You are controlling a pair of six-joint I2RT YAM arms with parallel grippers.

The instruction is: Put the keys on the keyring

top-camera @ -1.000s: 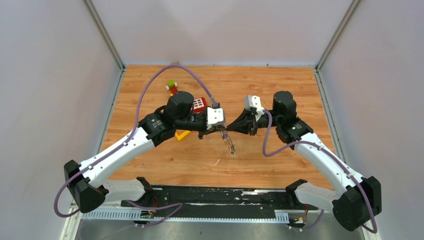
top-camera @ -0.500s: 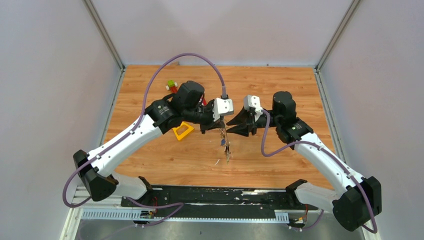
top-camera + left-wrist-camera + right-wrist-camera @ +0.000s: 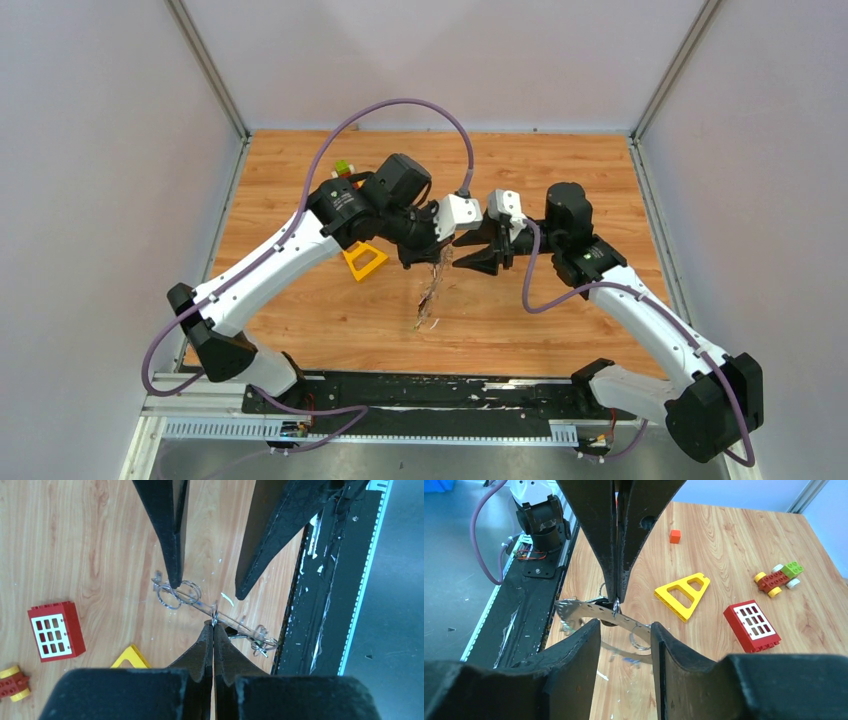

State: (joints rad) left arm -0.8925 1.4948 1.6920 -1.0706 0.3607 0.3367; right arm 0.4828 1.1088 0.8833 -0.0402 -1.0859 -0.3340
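Note:
The keyring (image 3: pixel 586 608) (image 3: pixel 430 295), a flat grey metal ring seen edge-on with small wire rings on it, hangs above the table (image 3: pixel 560 180) between both grippers. My left gripper (image 3: pixel 213 624) is shut, pinching a small wire loop on the keyring's rim (image 3: pixel 235 624). The right gripper (image 3: pixel 624 627) stands open, its fingertips just short of the keyring and one finger next to a wire ring (image 3: pixel 640 636). A blurred bluish bit under the ring (image 3: pixel 638 660) may be one of the keys; no key shows clearly.
A yellow triangular block (image 3: pixel 684 594), a red window block (image 3: pixel 752 626), a small toy car (image 3: pixel 778 576) and an orange cube (image 3: pixel 675 536) lie on the wood at the left. The black base rail (image 3: pixel 325 580) runs along the near edge.
The right gripper has opened and let go of the keyring. The left arm has shifted right and up, and the keyring now swings down to the left from it.

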